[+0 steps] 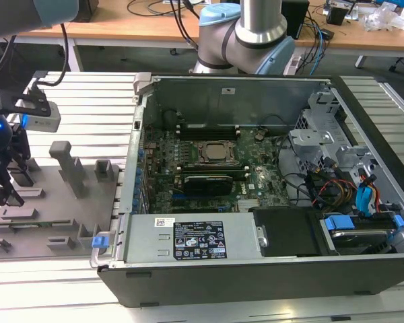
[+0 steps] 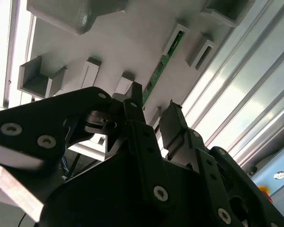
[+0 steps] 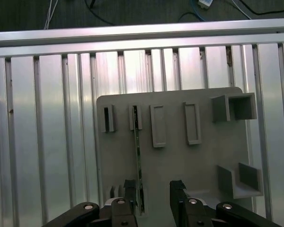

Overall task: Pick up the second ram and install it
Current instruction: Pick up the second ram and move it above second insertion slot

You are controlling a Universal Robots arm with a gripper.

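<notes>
Slatted metal table (image 1: 54,289): grey tray (image 1: 81,215), open computer case (image 1: 256,279).

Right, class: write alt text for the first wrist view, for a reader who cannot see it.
The open gripper hovers over a grey tray. The second ram, a thin green stick standing on edge in the tray's slots, runs into the gap between its black jaws, close to one jaw. The tray lies on a ribbed metal table.

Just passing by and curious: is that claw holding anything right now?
Gripper: open, holding nothing; the ram stands in the tray between its fingers.
</notes>
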